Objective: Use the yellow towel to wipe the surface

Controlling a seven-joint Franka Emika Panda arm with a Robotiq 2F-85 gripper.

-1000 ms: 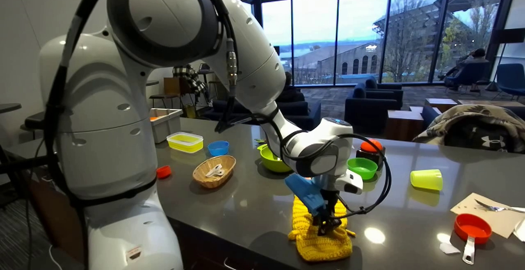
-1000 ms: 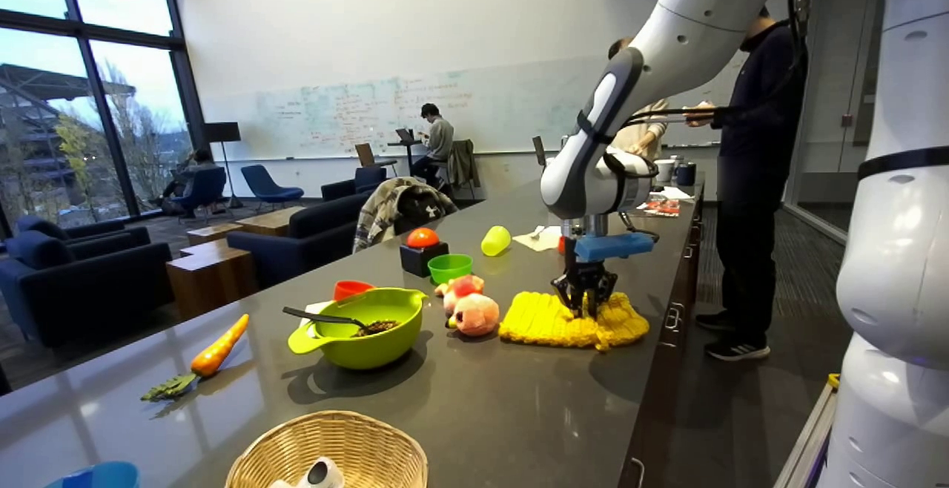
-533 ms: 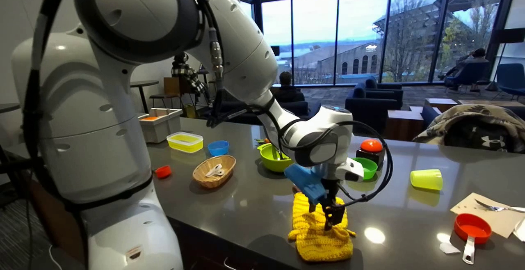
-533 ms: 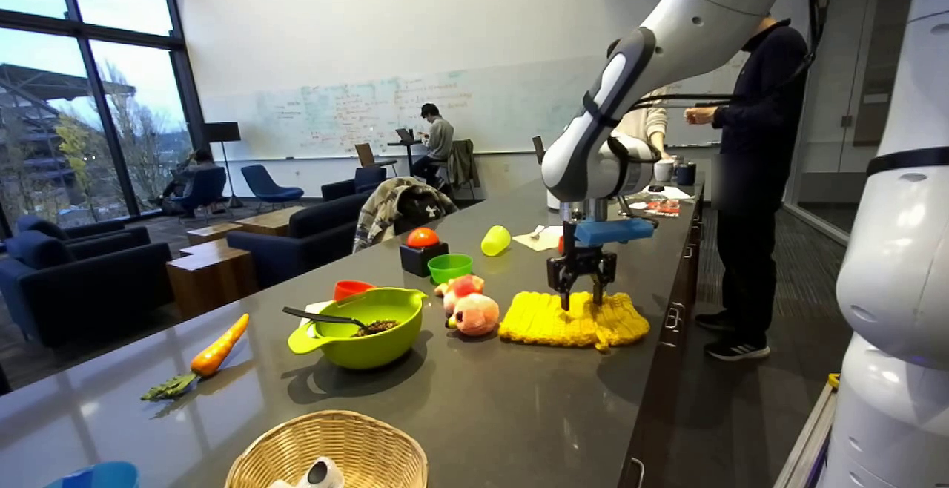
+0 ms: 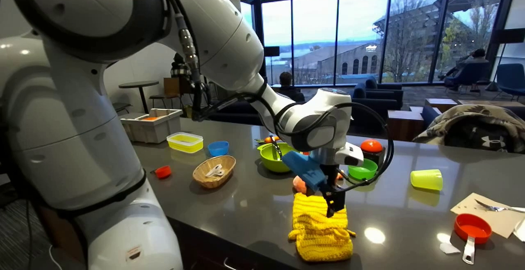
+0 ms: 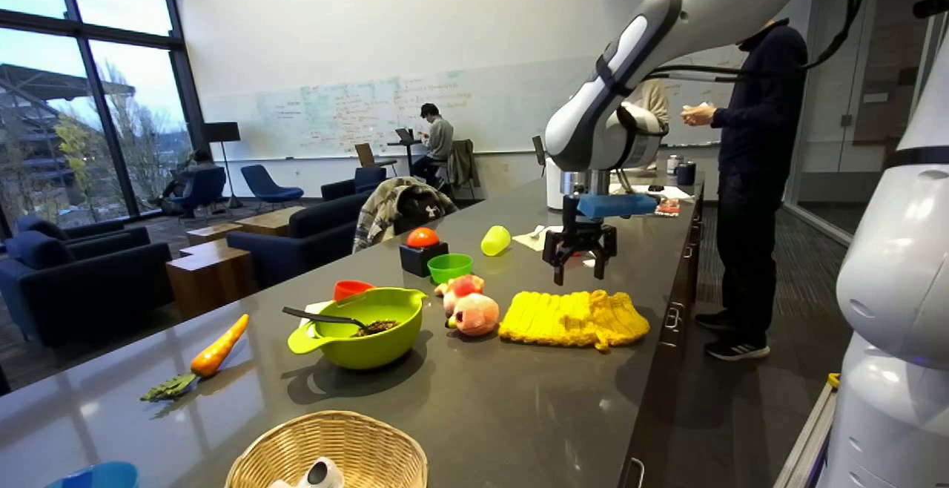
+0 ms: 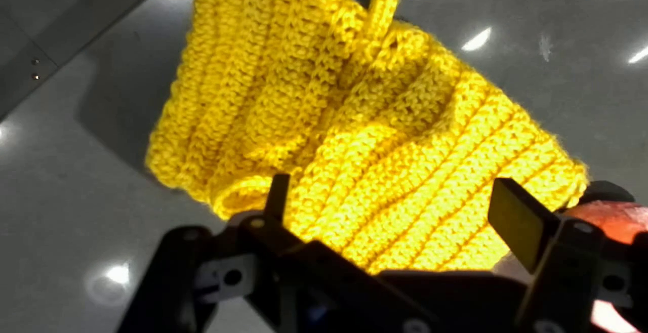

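In an exterior view we have towel [image 6: 574, 320] on counter [image 6: 519, 406], gripper [image 6: 579, 277] above it, apart. Going left from towel we log plush toy [image 6: 476, 315] just beside it, then mixing bowl [image 6: 374, 351] with utensil [image 6: 320, 317] in it, then carrot [image 6: 213, 356]. Basket [image 6: 374, 443] sits before mixing bowl. Behind plush toy we get second bowl [image 6: 450, 273], push button [image 6: 423, 238] just behind-left of that, cup [image 6: 496, 241] to the right.

UA logo [image 5: 493, 141] — on black fabric [image 5: 465, 139]

One towel [image 6: 574, 319], one carrot [image 6: 210, 358], perhaps two soft toys [image 6: 476, 315].
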